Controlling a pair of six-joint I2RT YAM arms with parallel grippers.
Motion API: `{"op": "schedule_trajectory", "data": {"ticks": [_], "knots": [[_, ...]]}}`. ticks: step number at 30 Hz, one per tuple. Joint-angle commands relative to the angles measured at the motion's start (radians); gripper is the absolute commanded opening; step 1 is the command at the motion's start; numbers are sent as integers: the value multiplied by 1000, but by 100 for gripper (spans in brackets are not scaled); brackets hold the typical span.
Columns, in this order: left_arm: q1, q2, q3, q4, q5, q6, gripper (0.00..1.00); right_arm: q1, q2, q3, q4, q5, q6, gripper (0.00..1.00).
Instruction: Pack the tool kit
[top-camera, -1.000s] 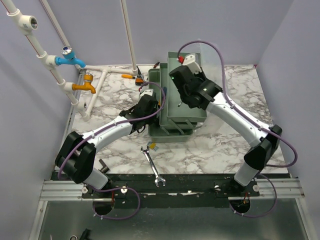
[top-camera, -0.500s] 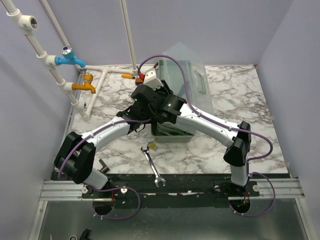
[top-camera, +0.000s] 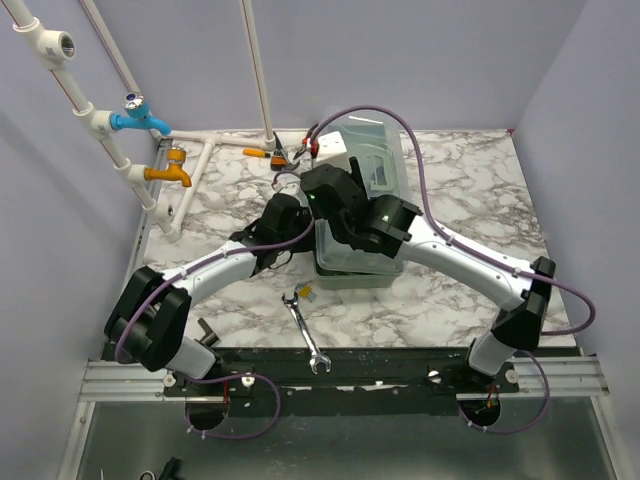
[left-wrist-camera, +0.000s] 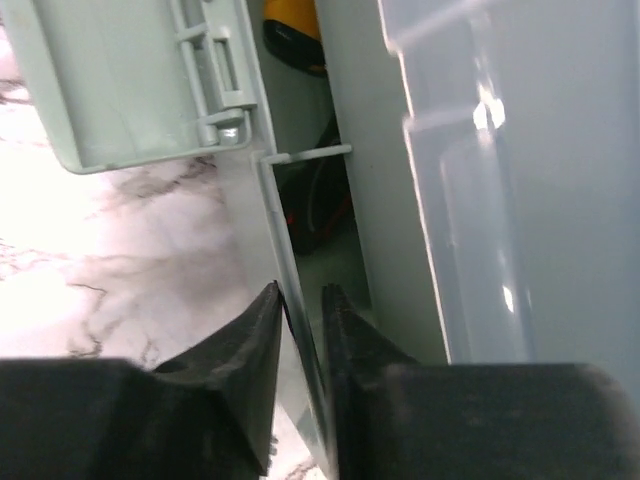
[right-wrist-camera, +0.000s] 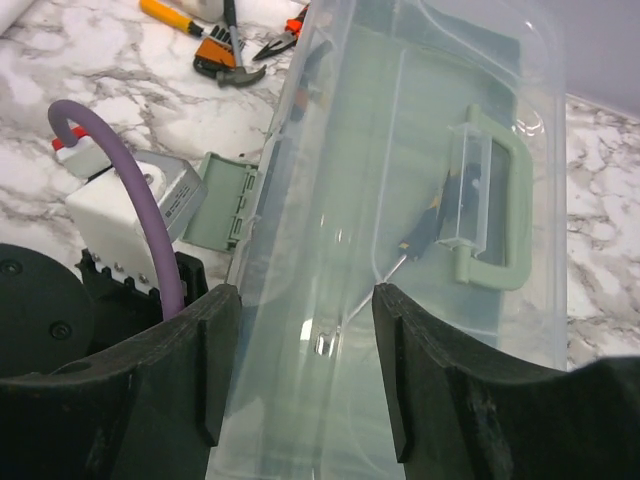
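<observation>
Pinching the toolbox wall, left hand sits narrow; right hand gapes above the lid.

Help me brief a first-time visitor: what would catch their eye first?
Both arms meet over the grey-green toolbox at mid-table, under its translucent lid: the right gripper hangs open above the lid, the left gripper straddles the box's left wall. The blue tap and orange tap on white pipes stand out at the far left; a wrench lies near the front edge.
</observation>
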Motion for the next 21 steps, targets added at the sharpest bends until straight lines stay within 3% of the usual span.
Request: {"op": "schedule_trajectory", "data": {"ticks": [1,7,15,21], "knots": [[-46,-69,-53,83,208,-68,30,5,-122,-115,124,-52,6,64],[-51,-174,-50,-63,90,-65,41,-37,-201,-192,134,-84,25,67],[-44,-294,26,-312,-117,15,43,-94,-256,-278,163,-159,54,67],[-9,-376,8,-323,-120,41,44,-164,-273,-313,178,-277,73,70]]}}
